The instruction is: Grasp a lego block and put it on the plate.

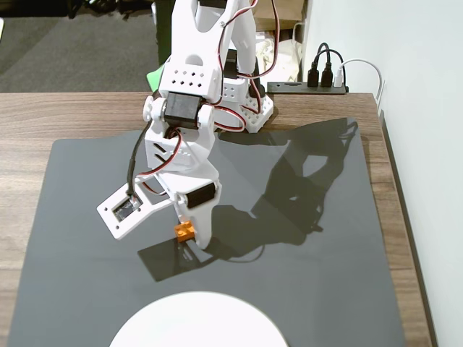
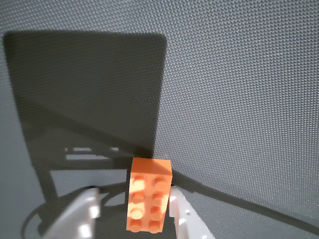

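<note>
The orange lego block [image 1: 184,231] lies on the dark mat, studs up. In the wrist view the lego block [image 2: 148,194] sits between my two white fingers: it rests against the right finger [image 2: 182,216], while a gap of mat separates it from the left finger [image 2: 82,214]. My gripper [image 1: 189,236] is low over the mat and open around the block [image 2: 133,195]. The white plate [image 1: 197,327] is at the bottom edge of the fixed view, below the gripper and cut off by the frame. It is out of the wrist view.
A dark textured mat [image 1: 325,253] covers most of the wooden table [image 1: 29,116]. The arm's base [image 1: 249,108] stands at the mat's far edge. A black power strip with plugs [image 1: 311,83] sits behind it near the white wall on the right.
</note>
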You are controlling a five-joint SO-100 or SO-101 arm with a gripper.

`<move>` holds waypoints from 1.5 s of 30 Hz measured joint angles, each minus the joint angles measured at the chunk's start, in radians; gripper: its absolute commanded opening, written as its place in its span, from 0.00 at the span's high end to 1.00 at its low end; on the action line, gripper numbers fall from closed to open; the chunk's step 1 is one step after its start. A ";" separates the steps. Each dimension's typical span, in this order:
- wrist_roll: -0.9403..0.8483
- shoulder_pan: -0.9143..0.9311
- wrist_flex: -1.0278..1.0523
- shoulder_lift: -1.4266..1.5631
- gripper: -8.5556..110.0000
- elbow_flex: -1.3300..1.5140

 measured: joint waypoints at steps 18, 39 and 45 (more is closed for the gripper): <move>-0.048 0.000 -0.006 0.008 0.87 0.011; -0.454 -0.015 -0.003 0.155 0.87 0.040; -0.577 -0.031 -0.003 0.202 0.87 0.040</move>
